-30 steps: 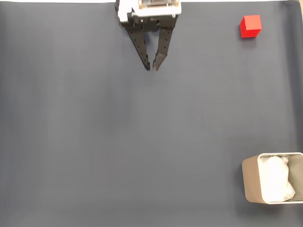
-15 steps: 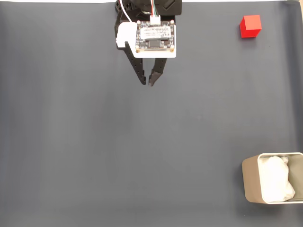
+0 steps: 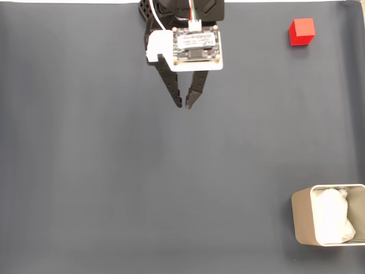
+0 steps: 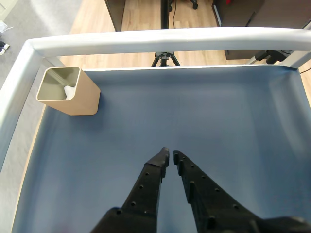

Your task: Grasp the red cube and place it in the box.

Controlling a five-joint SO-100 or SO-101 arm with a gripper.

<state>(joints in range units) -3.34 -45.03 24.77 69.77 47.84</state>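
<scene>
Fixed view from above: end effector [image 3: 183, 105] near the top centre of the dark blue-grey counter [image 3: 114, 182], its two black perforated fingers [image 3: 170, 85] pointing down the picture, tips drawn nearly together with a slim gap between them and nothing held; a white housing carrying a small circuit board [image 3: 195, 47] sits over the wrist, with thin wires running up from it. Red cube [image 3: 301, 31] resting on the counter at the upper right, well apart from the end effector and untouched. Box [image 3: 301, 220], beige-grey with rounded corners, standing at the lower right edge and partly cut by the frame; crumpled white paper [image 3: 331, 216] lies inside it. Cube and box are well apart, both along the right side of this view. Wrist view: end effector [image 4: 169, 155] entering from the bottom, fingers converging to almost meeting tips above bare counter [image 4: 233, 121]; box [image 4: 73, 94] upright at the far left corner, a scrap of white paper [image 4: 69, 90] visible in its opening; a pale raised rim [image 4: 165, 39] borders the counter, with wooden floor [image 4: 141, 14] and a tripod foot [image 4: 165, 58] beyond it.
</scene>
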